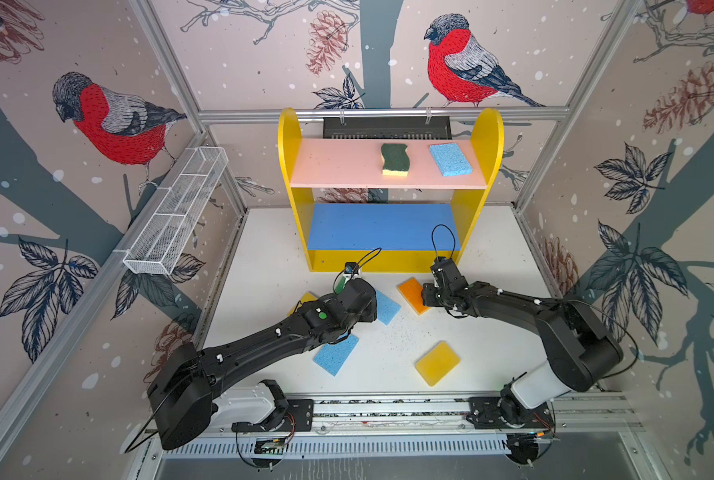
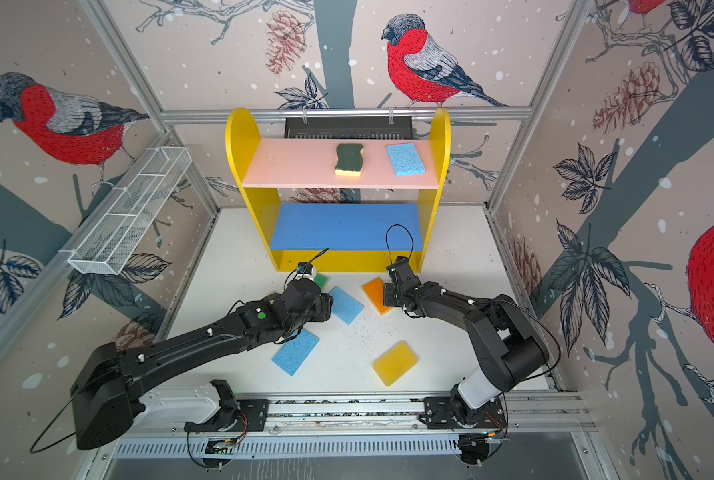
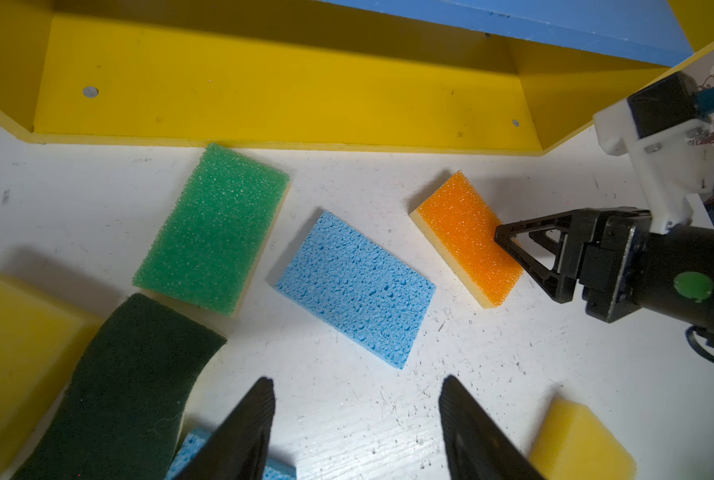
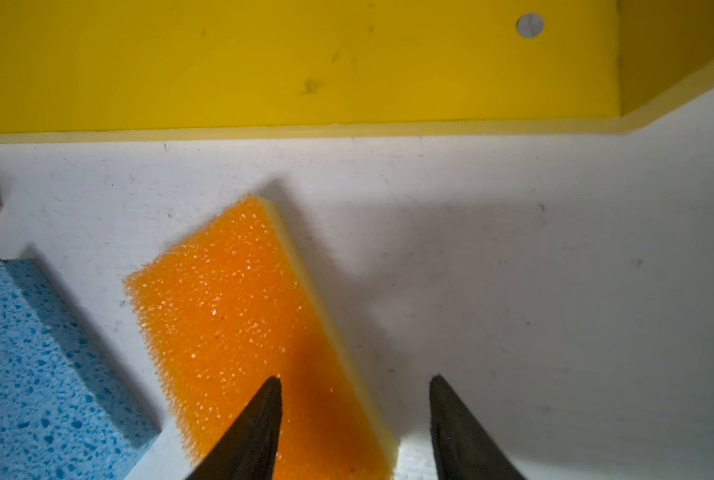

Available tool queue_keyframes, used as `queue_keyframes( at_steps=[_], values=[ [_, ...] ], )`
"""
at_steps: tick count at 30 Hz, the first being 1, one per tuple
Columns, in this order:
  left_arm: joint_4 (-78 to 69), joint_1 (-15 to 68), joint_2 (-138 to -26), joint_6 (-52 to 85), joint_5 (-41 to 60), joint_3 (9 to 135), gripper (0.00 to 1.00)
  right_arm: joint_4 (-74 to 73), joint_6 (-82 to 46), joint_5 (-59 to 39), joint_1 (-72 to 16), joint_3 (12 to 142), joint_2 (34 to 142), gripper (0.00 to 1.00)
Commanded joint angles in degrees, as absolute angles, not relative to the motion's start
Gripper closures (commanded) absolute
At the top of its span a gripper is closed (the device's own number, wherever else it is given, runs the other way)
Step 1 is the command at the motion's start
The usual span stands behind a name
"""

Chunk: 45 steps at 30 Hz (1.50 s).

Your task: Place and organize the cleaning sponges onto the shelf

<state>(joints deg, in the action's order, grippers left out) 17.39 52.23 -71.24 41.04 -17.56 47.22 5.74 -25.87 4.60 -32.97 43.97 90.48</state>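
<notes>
The shelf [image 1: 338, 166] holds a wavy dark-green scourer [image 1: 395, 159] and a light blue sponge [image 1: 451, 159] on its pink board. My right gripper [image 4: 356, 378] is open low over the orange sponge [image 4: 230, 307]. One finger is above the foam, the other above bare table. My left gripper [image 3: 357, 380] is open over bare table, with nothing between its fingers. Around it lie a blue sponge [image 3: 355, 286], a green sponge [image 3: 214, 224], a dark-green scourer [image 3: 126, 386] and a yellow sponge [image 3: 14, 345]. Nearer the front lie another blue sponge [image 1: 334, 355] and a yellow sponge [image 1: 437, 363].
A white wire-mesh basket [image 1: 176, 212] hangs on the left wall. The shelf's blue middle board [image 1: 380, 226] and yellow base [image 3: 264, 95] are bare. The cage's metal frame rails run along the table's edges, and the arms' base rail [image 1: 388, 409] lies across the front.
</notes>
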Motion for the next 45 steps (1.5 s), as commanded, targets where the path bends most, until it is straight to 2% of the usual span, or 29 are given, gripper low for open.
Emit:
queue_keyframes(
  at_steps=[1,28,45],
  values=[
    [16.70,52.23,-71.47,40.69,-17.23,47.29,0.36,4.13,-27.58,3.31,-33.12,44.35,90.88,0.42],
    [15.44,52.28,-70.52,41.92,-13.86,44.52,0.37,6.51,-42.96,-1.07,-40.36,40.87,88.44,0.45],
    [14.48,53.38,-69.00,42.60,-11.80,42.15,0.37,4.37,-55.45,-3.82,-47.16,37.73,84.27,0.42]
  ],
)
